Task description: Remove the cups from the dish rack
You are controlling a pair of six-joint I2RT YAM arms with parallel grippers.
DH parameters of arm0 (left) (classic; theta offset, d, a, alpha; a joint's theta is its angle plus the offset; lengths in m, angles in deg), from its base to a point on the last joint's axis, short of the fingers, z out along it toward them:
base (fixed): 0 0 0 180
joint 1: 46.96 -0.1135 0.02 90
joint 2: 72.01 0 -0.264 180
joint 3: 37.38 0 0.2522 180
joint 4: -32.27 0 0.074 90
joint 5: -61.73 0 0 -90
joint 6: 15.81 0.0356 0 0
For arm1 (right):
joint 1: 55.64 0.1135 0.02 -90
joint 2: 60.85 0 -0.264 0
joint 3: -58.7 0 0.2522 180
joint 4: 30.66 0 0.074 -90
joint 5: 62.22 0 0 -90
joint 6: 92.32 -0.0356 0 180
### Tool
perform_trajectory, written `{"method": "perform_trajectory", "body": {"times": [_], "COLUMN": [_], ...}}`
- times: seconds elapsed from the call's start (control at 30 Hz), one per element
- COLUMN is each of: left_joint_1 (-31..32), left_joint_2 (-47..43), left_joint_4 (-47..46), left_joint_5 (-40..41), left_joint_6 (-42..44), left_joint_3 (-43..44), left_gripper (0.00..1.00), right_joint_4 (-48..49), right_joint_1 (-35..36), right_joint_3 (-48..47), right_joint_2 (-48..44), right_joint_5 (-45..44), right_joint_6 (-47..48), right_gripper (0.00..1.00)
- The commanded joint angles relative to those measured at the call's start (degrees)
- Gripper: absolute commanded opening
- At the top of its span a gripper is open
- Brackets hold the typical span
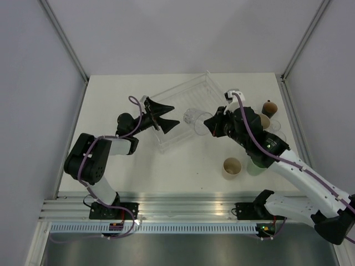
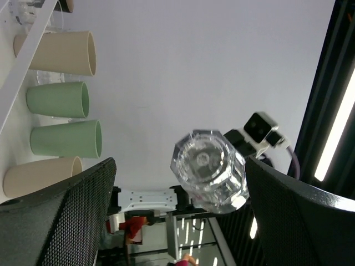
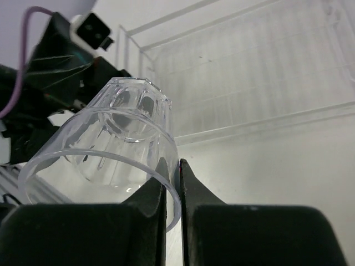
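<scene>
Last one out: the clear cup (image 3: 111,144) is clamped at its rim by the right gripper (image 3: 172,169). The left gripper (image 1: 175,116) is spread wide and empty, and the dish rack (image 1: 183,97) looks cleared.

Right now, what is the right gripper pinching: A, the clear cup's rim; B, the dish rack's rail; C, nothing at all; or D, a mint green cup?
A: in the right wrist view, the right gripper has one finger inside and one outside the rim of the clear cup, shut on its wall.
</scene>
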Motion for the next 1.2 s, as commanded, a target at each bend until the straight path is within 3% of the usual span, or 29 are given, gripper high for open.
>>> {"method": "perform_trajectory", "body": {"times": [0.0, 0.1, 0.23, 0.33, 0.43, 0.73, 0.97, 1.17], "left_joint_1": [-0.25, -0.25, -0.25, -0.25, -0.25, -0.25, -0.25, -0.25], "left_joint_2": [-5.8, -9.77, -18.64, -23.99, -27.69, -33.33, -38.42, -39.92], "left_joint_4": [-4.12, 4.33, 26.96, 42.78, 52.4, 62.8, 71.41, 72.56], "left_joint_5": [-2.99, -4.66, -5.29, -4.15, -2.3, -1.07, 1.4, 1.66], "left_joint_6": [9.25, 17.77, 33.55, 44.81, 52.3, 60.32, 66.74, 67.54], "left_joint_3": [2.56, 3.26, 5.89, 8.7, 10.55, 10.47, 10.47, 8.89], "left_gripper": [1.0, 1.0, 1.0, 1.0, 1.0, 1.0, 1.0, 1.0], "right_joint_4": [-22.45, -29.59, -35.91, -41.27, -44.71, -48.41, -44.72, -37.7], "right_joint_1": [-1.56, -5.86, -15.18, -17.47, -18.79, -20.9, -22.75, -23.19], "right_joint_3": [-12.81, -16.43, -18.36, -20.29, -21.27, -19.95, -17.15, -12.32], "right_joint_2": [7.01, 12.57, 16.08, 18.02, 19.6, 23.9, 29.78, 35.24], "right_joint_5": [-7.13, -2.04, 6.49, 5.71, 4.48, 0.61, 1.4, 5.79], "right_joint_6": [2.78, 4.02, 5.6, 7.18, 7.71, 9.55, 9.47, 8.24], "right_gripper": [0.01, 0.01, 0.01, 0.01, 0.01, 0.01, 0.01, 0.01]}}
